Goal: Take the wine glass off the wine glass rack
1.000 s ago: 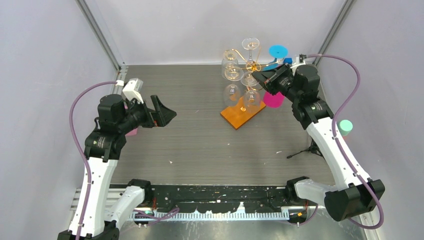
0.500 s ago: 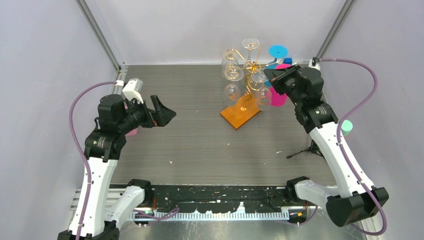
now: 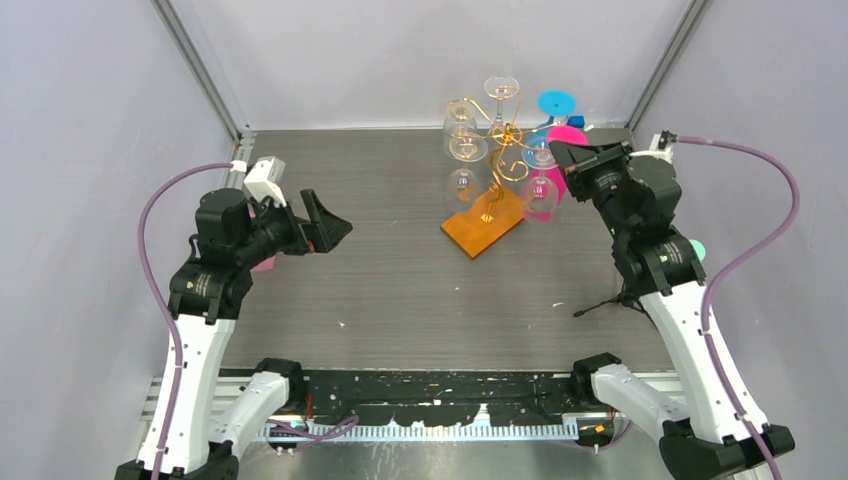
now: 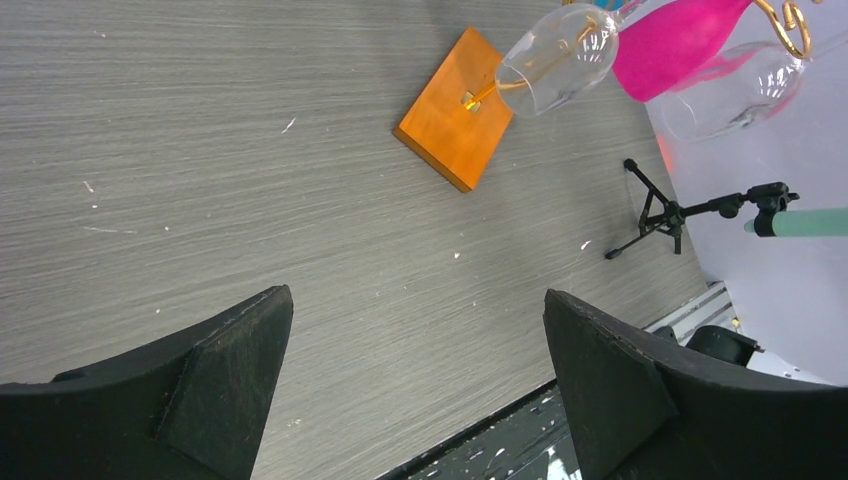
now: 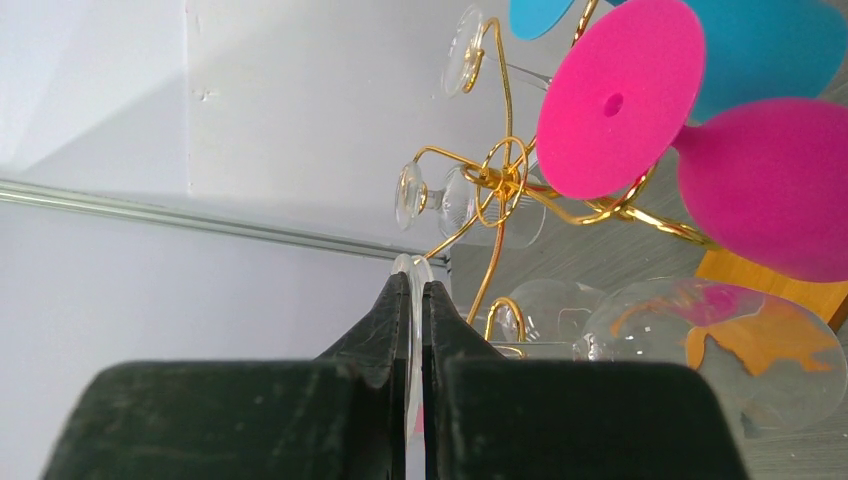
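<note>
Right end effector (image 5: 415,290) clamped on wine glass (image 5: 700,345) foot, beside wine glass rack (image 3: 480,225).

Top cam is fixed above and behind the arm bases, looking down over the whole bench (image 3: 380,270). Left wrist cam sits mid-range and looks down between the left tool (image 4: 415,330) fingers at the bench, the wine glass rack (image 4: 455,125) base and the tripod (image 4: 665,215), all shared with top. Right wrist cam, rolled sideways, is very near the rack's scrolls, sighting past the right tool (image 5: 415,300) and the wine glass (image 5: 413,266) foot in it.
</note>
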Available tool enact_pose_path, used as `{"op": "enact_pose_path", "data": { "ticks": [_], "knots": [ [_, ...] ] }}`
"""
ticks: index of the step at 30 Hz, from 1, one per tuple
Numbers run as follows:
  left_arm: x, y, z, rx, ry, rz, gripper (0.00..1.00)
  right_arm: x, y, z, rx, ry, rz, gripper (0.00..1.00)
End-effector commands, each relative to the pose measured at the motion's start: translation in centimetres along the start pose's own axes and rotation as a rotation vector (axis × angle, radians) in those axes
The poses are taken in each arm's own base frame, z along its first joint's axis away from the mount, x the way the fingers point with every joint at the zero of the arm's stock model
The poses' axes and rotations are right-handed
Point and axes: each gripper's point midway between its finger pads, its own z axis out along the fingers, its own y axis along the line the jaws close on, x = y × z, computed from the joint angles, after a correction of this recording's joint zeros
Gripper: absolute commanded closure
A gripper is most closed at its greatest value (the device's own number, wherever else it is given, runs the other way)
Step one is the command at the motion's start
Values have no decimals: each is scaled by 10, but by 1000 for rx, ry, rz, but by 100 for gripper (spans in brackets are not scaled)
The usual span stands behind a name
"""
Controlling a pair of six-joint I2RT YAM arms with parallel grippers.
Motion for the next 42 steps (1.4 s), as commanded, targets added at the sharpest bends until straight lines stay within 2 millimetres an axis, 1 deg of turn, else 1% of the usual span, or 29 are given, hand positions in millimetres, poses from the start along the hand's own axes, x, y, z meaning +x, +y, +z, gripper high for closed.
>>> {"op": "enact_pose_path", "data": {
  "ticks": [1, 3, 5, 6, 7, 8, 10, 11, 12, 13, 14, 15, 19, 23, 25, 26, 27, 28, 29, 30, 31, 32, 33, 34, 35, 36, 37, 38, 42],
  "knots": [
    [-12, -13, -3, 51, -50, -1, 0, -8, 13, -21, -41, -22, 35, 100],
    [-11, -18, -2, 83, -44, -11, 0, -6, 11, -30, -38, -10, 43, 100],
    [-8, -29, -2, 158, -38, 10, 1, -4, 9, -40, -37, 6, 55, 100],
    [-6, -40, -4, 229, -37, 35, 3, -2, 8, -43, -34, 14, 63, 100],
    [-4, -58, -7, 349, -39, 82, 9, 0, 7, -51, -36, 31, 74, 100],
    [1, -76, -13, 474, -34, 123, 12, 3, 6, -54, -35, 45, 82, 100],
    [4, -100, -22, 618, -67, 180, 12, 16, 9, -65, -71, 116, 125, 100],
    [6, -108, -25, 649, -87, 204, 11, 18, 15, -73, -103, 136, 165, 100],
    [7, -115, -28, 677, -101, 229, 11, 27, 16, -75, -125, 185, 187, 100],
    [9, -121, -30, 700, -107, 248, 10, 29, 20, -81, -143, 204, 230, 100],
    [10, -125, -29, 711, -111, 256, 9, 37, 21, -83, -159, 243, 245, 100],
    [11, -129, -28, 720, -111, 260, 8, 38, 24, -88, -174, 258, 267, 100],
    [11, -144, -19, 759, -120, 279, 1, 53, 35, -103, -217, 349, 285, 100],
    [8, -161, -16, 814, -148, 303, 0, 69, 51, -115, -272, 453, 255, 100],
    [7, -168, -15, 839, -160, 317, 0, 81, 56, -118, -283, 509, 229, 100],
    [8, -170, -14, 850, -164, 325, 0, 86, 57, -115, -282, 520, 222, 100],
    [8, -172, -13, 853, -169, 333, 0, 93, 61, -119, -298, 549, 207, 100],
    [9, -173, -12, 856, -172, 341, 0, 99, 63, -114, -294, 562, 200, 100],
    [9, -174, -10, 856, -173, 349, 0, 107, 69, -119, -313, 593, 184, 100],
    [10, -174, -8, 855, -174, 357, 0, 116, 71, -113, -314, 611, 166, 100],
    [10, -174, -7, 855, -176, 366, 0, 125, 79, -118, -336, 639, 157, 100],
    [10, -174, -7, 853, -180, 374, 0, 133, 79, -113, -329, 650, 139, 100],
    [11, -173, -6, 849, -185, 383, 0, 139, 87, -117, -348, 660, 131, 100],
    [11, -171, -6, 843, -191, 391, 0, 148, 88, -114, -344, 669, 113, 100],
    [11, -170, -6, 838, -201, 397, 0, 152, 96, -118, -368, 678, 110, 100],
    [12, -168, -6, 833, -210, 400, 0, 159, 97, -113, -363, 688, 103, 100],
    [13, -168, -7, 835, -219, 400, 0, 162, 104, -116, -386, 695, 108, 100],
    [14, -167, -7, 838, -224, 395, 0, 169, 105, -115, -384, 710, 111, 100],
    [22, -169, -10, 884, -213, 359, 9, 182, 116, -109, -404, 724, 145, 100]
  ]
}}
